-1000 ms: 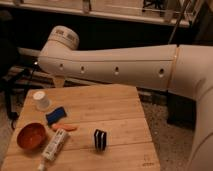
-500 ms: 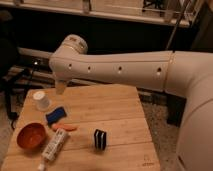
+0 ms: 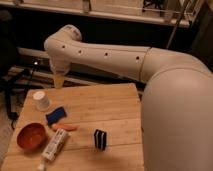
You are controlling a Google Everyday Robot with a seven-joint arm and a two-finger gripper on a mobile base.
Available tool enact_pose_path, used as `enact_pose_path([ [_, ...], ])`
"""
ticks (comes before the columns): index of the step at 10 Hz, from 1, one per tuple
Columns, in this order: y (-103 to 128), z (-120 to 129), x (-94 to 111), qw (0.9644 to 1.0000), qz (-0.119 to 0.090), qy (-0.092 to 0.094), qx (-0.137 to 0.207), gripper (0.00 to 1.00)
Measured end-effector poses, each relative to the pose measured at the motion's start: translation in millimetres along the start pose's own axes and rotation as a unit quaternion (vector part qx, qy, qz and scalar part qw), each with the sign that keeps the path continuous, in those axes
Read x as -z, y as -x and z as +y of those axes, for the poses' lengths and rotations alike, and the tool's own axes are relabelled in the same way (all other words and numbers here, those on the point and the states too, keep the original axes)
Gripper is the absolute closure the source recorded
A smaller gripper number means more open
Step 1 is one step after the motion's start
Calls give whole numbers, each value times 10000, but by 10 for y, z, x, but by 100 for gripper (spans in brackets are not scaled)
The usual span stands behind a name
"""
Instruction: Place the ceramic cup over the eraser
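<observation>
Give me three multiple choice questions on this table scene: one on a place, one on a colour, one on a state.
1. Where on the table is the ceramic cup? A near right corner; B far left part; C dead centre.
2. What colour is the bowl? A green; B orange-red; C white.
3. What is the gripper doing? A gripping the cup; B lying in the bowl; C hanging above the table's far edge, apart from the cup.
Answers: B, it stands by the far left corner; B, its inside is orange-red; C, it hangs clear of the cup.
</observation>
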Motion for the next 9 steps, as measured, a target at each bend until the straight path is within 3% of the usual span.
enact_pose_path([
  [2,6,113,-23,9999,95,53,-65,20],
  [7,-1,110,-26,9999,100,51,-63,20],
  [9,20,116,-23,9996,148,49,-218,20],
])
